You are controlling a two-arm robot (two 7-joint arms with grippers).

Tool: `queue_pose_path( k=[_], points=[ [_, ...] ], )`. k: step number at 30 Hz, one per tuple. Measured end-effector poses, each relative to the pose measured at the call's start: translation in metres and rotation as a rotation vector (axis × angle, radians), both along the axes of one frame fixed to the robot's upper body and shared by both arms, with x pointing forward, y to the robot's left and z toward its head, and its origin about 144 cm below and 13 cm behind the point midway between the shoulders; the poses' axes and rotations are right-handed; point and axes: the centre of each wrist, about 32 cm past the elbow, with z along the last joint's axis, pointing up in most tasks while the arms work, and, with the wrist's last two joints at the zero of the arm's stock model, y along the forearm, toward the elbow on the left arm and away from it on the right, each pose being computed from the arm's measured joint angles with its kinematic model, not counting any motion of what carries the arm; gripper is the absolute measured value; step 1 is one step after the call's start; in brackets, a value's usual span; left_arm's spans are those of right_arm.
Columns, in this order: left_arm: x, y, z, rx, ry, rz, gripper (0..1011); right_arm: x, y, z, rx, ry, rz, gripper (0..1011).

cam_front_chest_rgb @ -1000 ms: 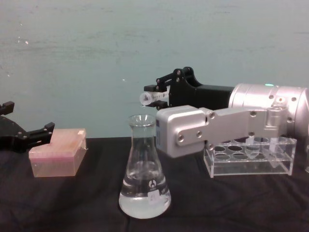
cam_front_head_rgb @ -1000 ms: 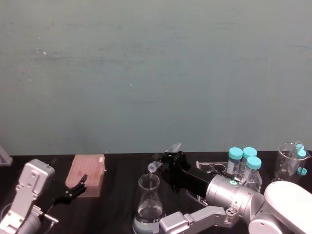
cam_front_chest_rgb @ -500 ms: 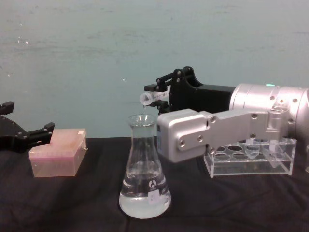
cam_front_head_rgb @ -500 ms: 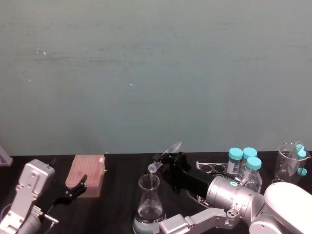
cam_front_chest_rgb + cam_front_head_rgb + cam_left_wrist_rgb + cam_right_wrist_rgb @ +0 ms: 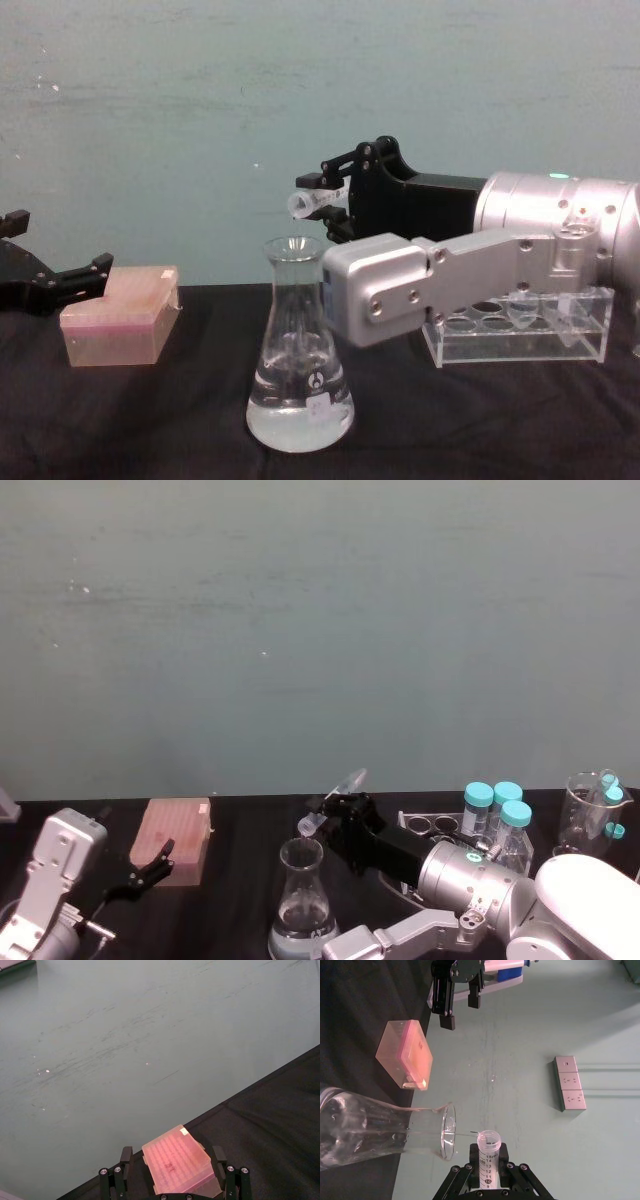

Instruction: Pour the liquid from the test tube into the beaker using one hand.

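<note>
My right gripper [image 5: 336,196] is shut on the test tube [image 5: 308,201], a slim clear graduated tube held nearly level, open mouth just above the beaker's rim. The beaker [image 5: 298,372] is a clear conical flask on the black table, with clear liquid [image 5: 298,422] in its base. In the right wrist view a thin thread of liquid runs from the test tube [image 5: 488,1152] towards the mouth of the beaker [image 5: 375,1130]. From the head view, the test tube [image 5: 338,795] slants over the beaker [image 5: 303,900]. My left gripper [image 5: 58,281] rests open at the left, beside the pink box.
A pink tip box [image 5: 118,315] lies left of the flask, between the left gripper's fingers [image 5: 124,1157] in the left wrist view. A clear acrylic rack [image 5: 520,325] stands at the right, with teal-capped tubes [image 5: 498,808] and a glass beaker [image 5: 590,815] farther right.
The test tube stays over the flask's mouth, barely moved. The right arm's silver forearm link has sunk a little. The left arm is still.
</note>
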Motion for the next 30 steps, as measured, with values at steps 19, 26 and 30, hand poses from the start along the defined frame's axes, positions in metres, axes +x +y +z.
queue_pose_path(
  k=[19, 26, 30],
  points=[
    [0.0, 0.0, 0.0, 0.0, 0.0, 0.0, 1000, -0.0018, -0.0007, 0.0001, -0.038, -0.045, 0.001, 204],
    [0.0, 0.0, 0.0, 0.0, 0.0, 0.0, 1000, -0.0013, -0.0005, 0.0003, -0.055, -0.061, -0.004, 204],
    [0.0, 0.0, 0.0, 0.0, 0.0, 0.0, 1000, -0.0012, -0.0006, 0.0001, -0.062, -0.065, -0.007, 204]
  ],
)
